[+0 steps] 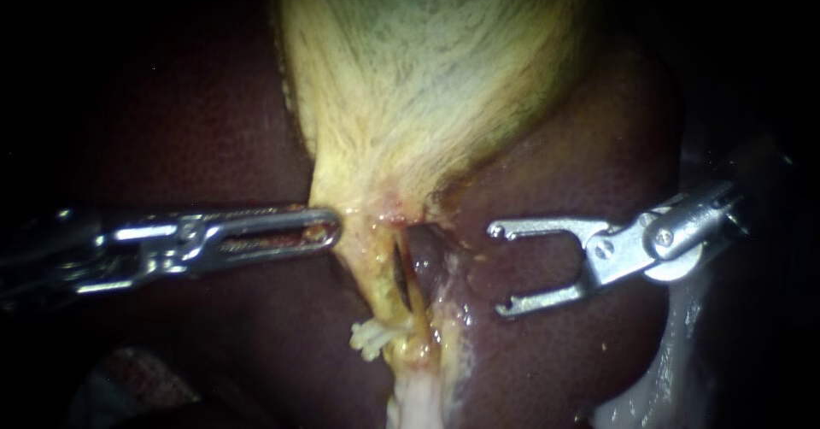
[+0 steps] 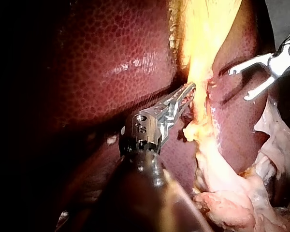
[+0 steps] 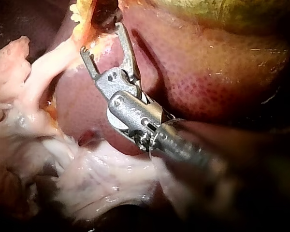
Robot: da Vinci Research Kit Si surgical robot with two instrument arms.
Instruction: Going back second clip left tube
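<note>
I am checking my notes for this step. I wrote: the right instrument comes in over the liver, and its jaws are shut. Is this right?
Not quite. The right instrument does come in over the liver, but its jaws are not shut: they stand wide open, with nothing held between them. The endoscope view shows the gap plainly, and the left wrist view agrees.

Upright yellowish tube [image 1: 373, 279] under the gallbladder [image 1: 427, 70]
</note>
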